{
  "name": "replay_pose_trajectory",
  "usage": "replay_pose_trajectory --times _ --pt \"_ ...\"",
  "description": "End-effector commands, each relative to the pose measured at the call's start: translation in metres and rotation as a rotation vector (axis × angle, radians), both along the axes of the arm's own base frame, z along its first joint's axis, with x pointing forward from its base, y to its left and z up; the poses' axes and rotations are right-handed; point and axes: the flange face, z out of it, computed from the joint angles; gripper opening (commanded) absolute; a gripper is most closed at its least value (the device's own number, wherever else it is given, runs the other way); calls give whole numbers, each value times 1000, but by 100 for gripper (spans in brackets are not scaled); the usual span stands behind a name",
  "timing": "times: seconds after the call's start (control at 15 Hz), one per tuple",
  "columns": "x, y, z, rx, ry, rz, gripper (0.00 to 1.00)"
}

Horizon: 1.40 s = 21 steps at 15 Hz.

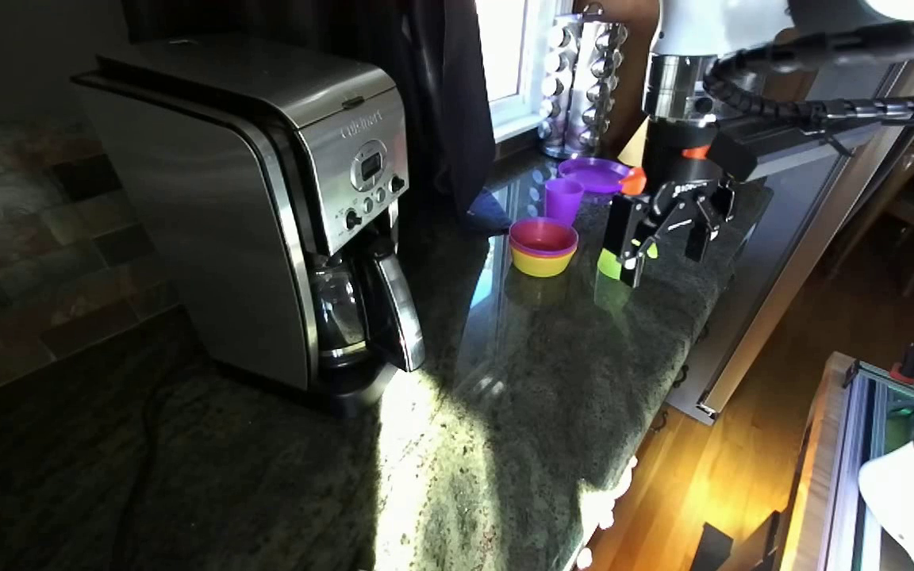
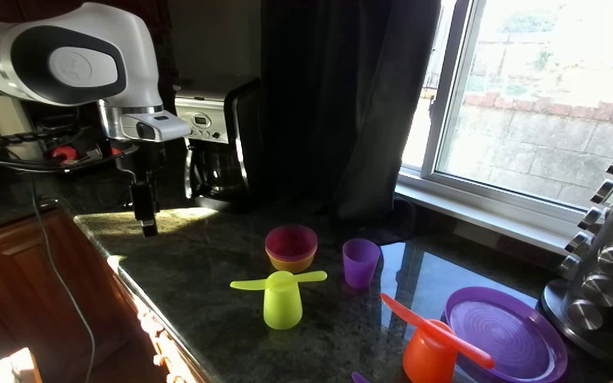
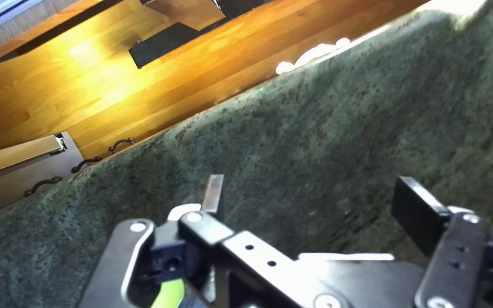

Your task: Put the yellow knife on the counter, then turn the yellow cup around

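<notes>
1. Biggest is the dark, glossy counter [image 1: 568, 373], its stone speckled in the light.
2. A steel-fronted coffee maker [image 1: 187, 222] stands on it.
3. Over the counter I see the gripper [image 3: 315, 194], fingers [image 3: 415, 216] spread wide and holding nothing.
4. Stacked bowls [image 2: 291, 247] sit there, pink over yellow.
5. Near them the yellow cup [image 2: 283, 308] stands upside down.
6. The yellow knife [image 2: 306, 277] lies across the cup's upturned base.
</notes>
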Motion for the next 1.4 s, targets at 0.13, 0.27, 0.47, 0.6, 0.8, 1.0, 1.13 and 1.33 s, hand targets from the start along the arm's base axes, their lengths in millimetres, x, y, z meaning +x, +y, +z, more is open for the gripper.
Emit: replay_pose_trajectory --times 0.13,0.27,0.47,0.6,0.8,1.0,1.13,1.33 --pt "36 -95 7 71 -136 -284 100" --pt "47 -126 10 89 -218 -354 100" --pt "61 -158 9 73 -340 -384 100" --pt "68 -172 5 46 -374 -386 100" --pt "71 -192 -8 -17 -342 -357 100" --pt "68 -206 -16 -34 -284 -327 100" --pt "67 -201 -15 -27 -312 -344 100" --pt "68 -204 -16 -27 -308 -338 100"
